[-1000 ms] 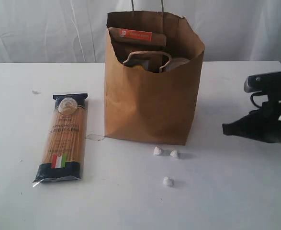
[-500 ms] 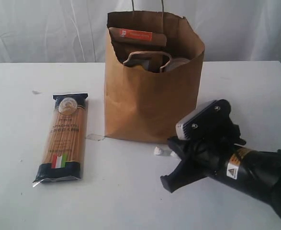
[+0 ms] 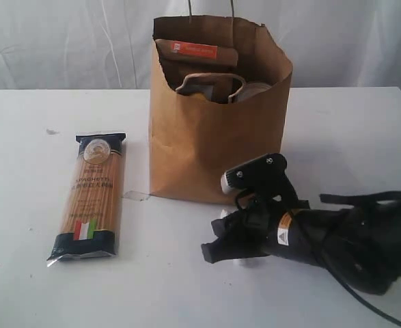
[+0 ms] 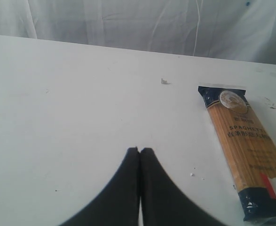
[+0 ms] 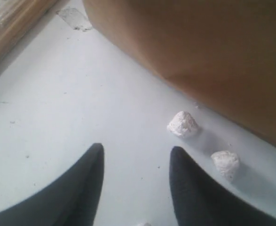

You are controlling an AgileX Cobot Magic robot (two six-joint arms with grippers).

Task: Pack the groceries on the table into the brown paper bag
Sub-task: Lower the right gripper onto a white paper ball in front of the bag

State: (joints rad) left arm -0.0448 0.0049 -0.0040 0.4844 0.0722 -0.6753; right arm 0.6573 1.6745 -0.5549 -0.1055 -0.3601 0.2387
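Right gripper (image 5: 137,149) is hovering low over the surface (image 3: 36,287), jaws parted and holding nothing, near small white lumps (image 5: 183,124) at the foot of the brown paper bag (image 3: 214,137). The left gripper (image 4: 139,150) is sitting clenched. Swinging across, the right arm could be shoving the bag askew. The spaghetti packet (image 3: 91,198) is lying flat to the bag's left, long, slim and dark-ended.

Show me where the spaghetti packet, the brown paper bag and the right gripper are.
spaghetti packet (image 3: 89,195): exterior view, middle of the pasta-filled part.
brown paper bag (image 3: 207,143): exterior view, bare front wall.
right gripper (image 5: 137,149): right wrist view, the gap midway between its two dark fingers, which stand apart.
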